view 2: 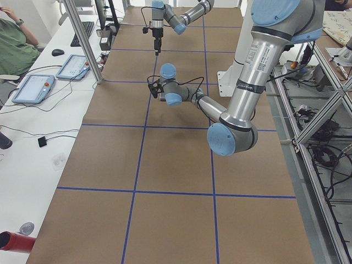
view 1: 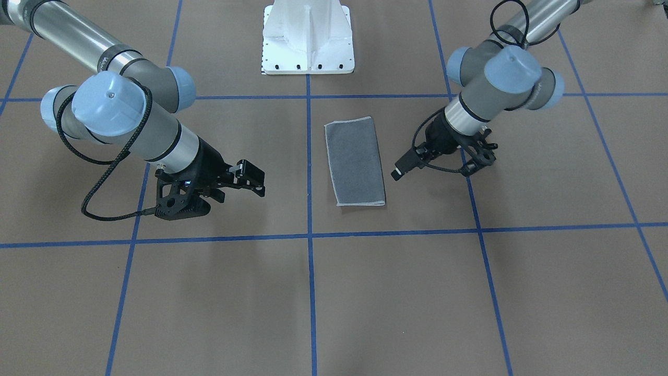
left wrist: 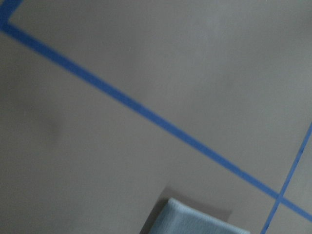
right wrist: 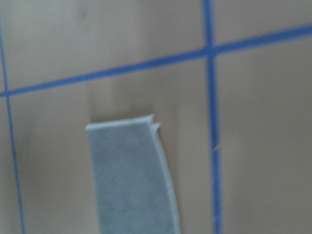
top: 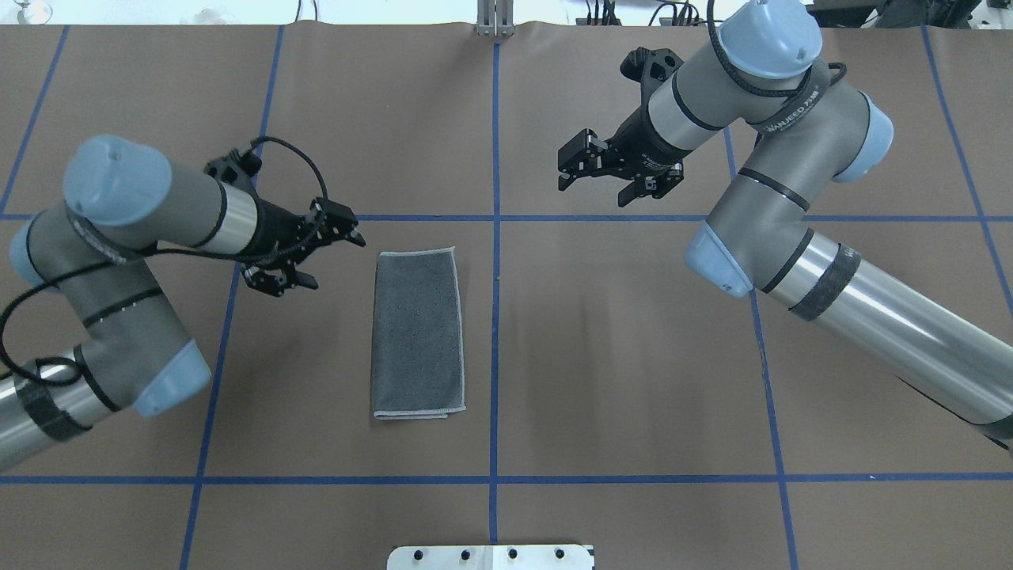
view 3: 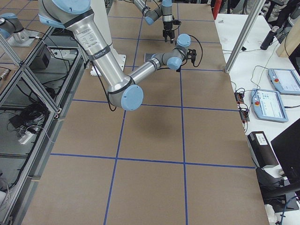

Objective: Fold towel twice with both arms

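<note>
- Left gripper (top: 323, 257), jaws spread and holding nothing, is hovering just beside the far left corner of the towel (top: 417, 332) in the overhead view.
- Lying flat on the table (top: 633, 356), the towel is sitting at about 4 o'clock from that gripper. Its long axis is running 12 to 6 o'clock, just left of the centre blue tape line (top: 495, 356).
- Right gripper (top: 595, 184), likewise spread and empty, is hanging well apart, with the towel at its 7 o'clock, so the left gripper is the nearer of the two.
- Only the dark grey terry face is showing, nubbly and soft, rimmed with light grey stitching.
- Folded once into a narrow rectangle, by the look of it, the towel is awaiting a second fold, likely bringing one short end over the other along that long axis.
- Brown paper is covering the table.
</note>
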